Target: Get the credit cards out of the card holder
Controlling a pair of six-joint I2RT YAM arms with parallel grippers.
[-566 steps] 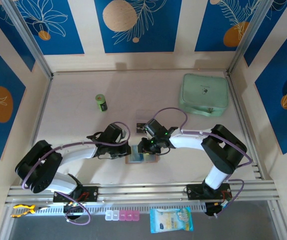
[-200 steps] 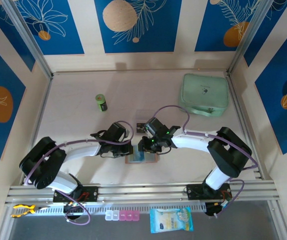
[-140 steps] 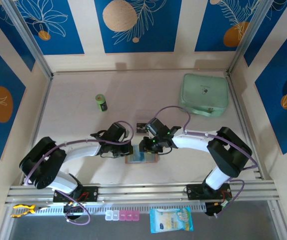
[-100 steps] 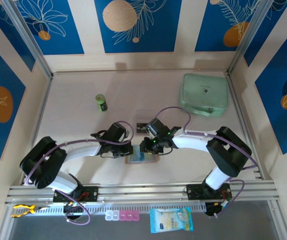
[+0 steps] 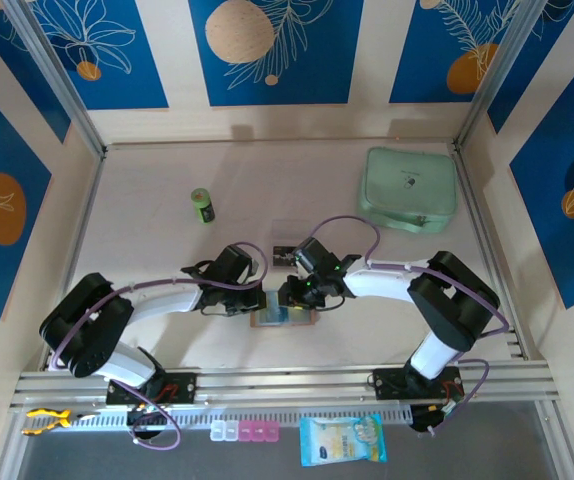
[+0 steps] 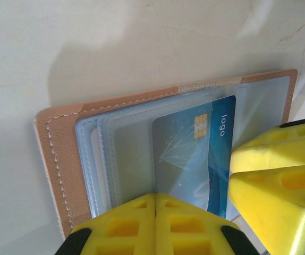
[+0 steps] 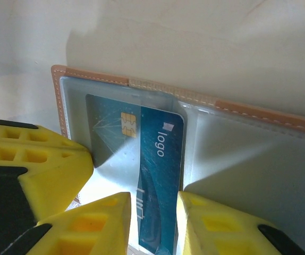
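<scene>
One credit card [image 7: 160, 159] sits in the card holder [image 7: 259, 113]; your right gripper [image 7: 153, 204] jaws straddle it narrowly, left gripper [image 6: 155, 207] jaws pressed together.

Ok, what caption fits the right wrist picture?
Right yellow-fingered gripper straddling a blue plastic chip card in the open tan leather card holder.

Pale cream bench [image 5: 147, 250], matte, bounded by light walls carrying blue panels with white leaf line-art and orange discs [image 5: 267, 50].
- Mint-green rectangular zip case [image 5: 410, 190]: flat on the bench, far right, near the right wall.
- Small dark cylinder with green top [image 5: 203, 205]: far left of centre, well apart from the case; label unreadable.
- Clear rectangular plastic tray [image 5: 285, 230]: mid-bench, faint outline.
- In front of the aluminium rail at the near edge: yellow fish-shaped item [image 5: 45, 420], strip of pink and white pill compartments [image 5: 245, 431], blue-and-white printed packet [image 5: 342, 440].
</scene>
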